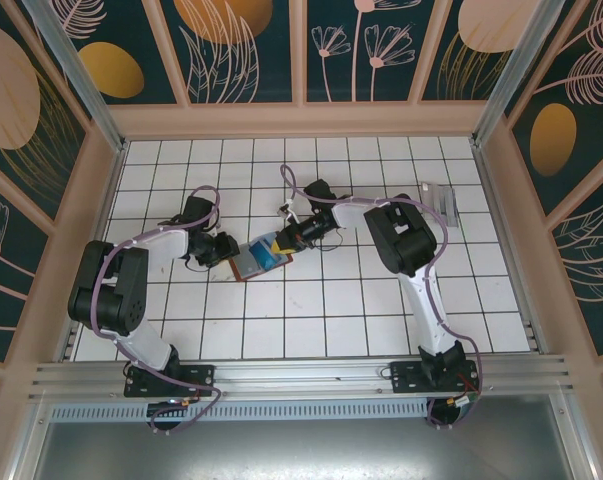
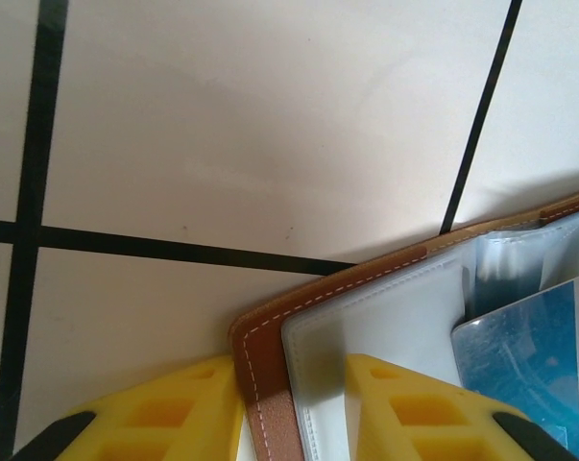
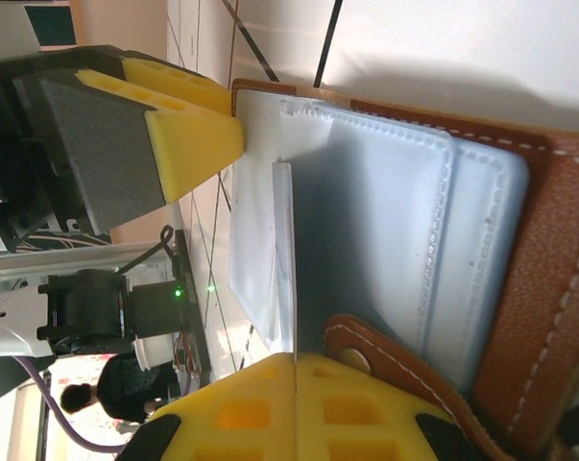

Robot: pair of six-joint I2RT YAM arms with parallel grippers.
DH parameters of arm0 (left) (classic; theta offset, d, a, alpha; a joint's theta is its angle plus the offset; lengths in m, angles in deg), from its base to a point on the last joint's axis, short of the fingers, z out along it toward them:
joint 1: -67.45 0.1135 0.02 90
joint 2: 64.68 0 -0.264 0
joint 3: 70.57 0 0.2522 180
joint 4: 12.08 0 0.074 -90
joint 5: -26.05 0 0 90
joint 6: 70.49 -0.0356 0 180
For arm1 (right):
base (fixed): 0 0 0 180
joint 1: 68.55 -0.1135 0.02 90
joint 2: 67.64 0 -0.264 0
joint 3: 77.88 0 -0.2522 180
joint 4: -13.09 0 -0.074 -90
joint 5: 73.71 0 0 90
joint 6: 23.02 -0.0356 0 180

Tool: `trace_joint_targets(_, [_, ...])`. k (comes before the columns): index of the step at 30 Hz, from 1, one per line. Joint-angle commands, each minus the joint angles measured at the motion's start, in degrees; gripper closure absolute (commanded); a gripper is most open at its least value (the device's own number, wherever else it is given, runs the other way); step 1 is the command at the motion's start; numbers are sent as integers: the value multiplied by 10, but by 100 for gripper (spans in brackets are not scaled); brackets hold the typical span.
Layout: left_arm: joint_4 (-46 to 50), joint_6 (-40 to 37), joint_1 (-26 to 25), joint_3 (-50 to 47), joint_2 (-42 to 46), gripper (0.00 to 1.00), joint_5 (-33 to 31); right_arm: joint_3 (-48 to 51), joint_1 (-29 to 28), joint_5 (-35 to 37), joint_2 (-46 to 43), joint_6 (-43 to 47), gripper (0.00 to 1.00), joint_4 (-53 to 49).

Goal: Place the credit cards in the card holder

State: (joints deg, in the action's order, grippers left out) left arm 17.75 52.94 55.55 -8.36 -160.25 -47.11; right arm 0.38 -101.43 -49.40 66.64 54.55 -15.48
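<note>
Inserting step: credit card point(image 3: 289, 269) heads for the card holder point(image 1: 246, 265), open on the surface point(image 1: 381, 320).
Right fingers point(image 3: 241, 413): pinching the card.
Left fingers point(image 2: 174, 413): astride the holder's corner; clamped or not, we cannot tell.
Next: we slide it squarely in.

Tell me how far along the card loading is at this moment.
Done: the card holder lies open. In hand: the right gripper is shut on one card, held edge-on over the clear sleeves, while the left gripper straddles the holder's corner. I cannot tell whether that card is in a pocket yet. Left: the other cards lie far right, untouched.
</note>
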Motion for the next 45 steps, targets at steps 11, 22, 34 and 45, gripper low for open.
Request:
trace_joint_targets(11, [-9, -10, 1, -7, -21, 67, -13, 27, -8, 107, -36, -45, 100, -19])
trace_joint_targets(22, [-14, -10, 1, -6, -23, 65, -5, 46, -14, 90, -53, -72, 100, 23])
trace_joint_targets(34, [-11, -10, 2, -3, -21, 65, -8, -26, -35, 61, -1, -20, 100, -44])
trace_joint_targets(45, [-14, -11, 2, -5, -23, 64, 1, -13, -34, 90, -1, -42, 100, 28])
